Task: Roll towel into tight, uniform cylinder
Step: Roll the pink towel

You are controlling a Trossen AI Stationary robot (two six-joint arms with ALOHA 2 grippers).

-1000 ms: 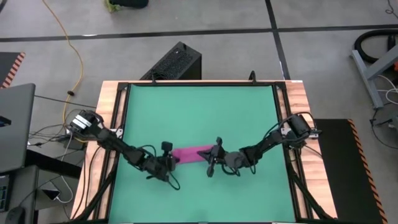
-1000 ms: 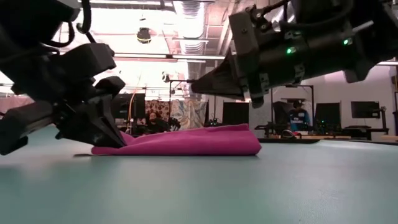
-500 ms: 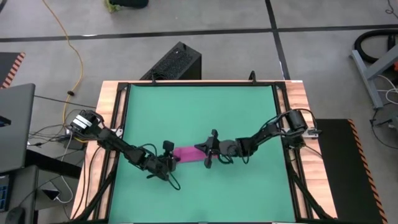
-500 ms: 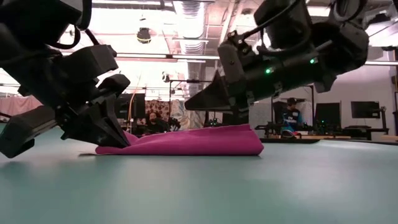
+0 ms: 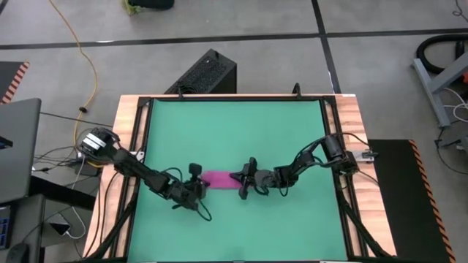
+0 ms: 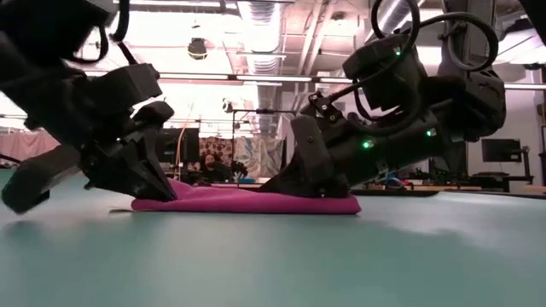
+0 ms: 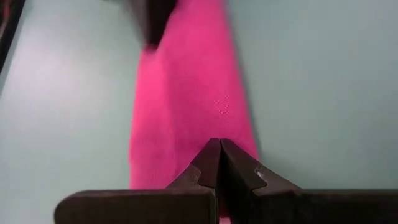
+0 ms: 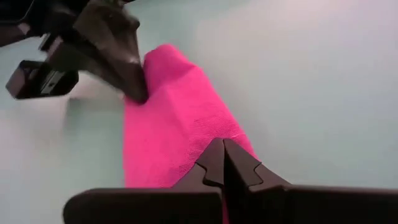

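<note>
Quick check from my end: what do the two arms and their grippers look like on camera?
Both arms are dark and jointed, with black cables looped alongside. The left gripper and right gripper each have two dark wedge-shaped fingers. Small green lights glow on the right arm's wrist housing. A pale round part sits at the left arm's base.

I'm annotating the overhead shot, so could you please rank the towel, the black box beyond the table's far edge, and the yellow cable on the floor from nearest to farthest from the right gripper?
In the high view, from the right gripper:
1. The towel: touching it, at its fingertips on the mat.
2. The black box: off the table, past its far edge.
3. The yellow cable: on the floor, far off toward the left arm's side.
</note>
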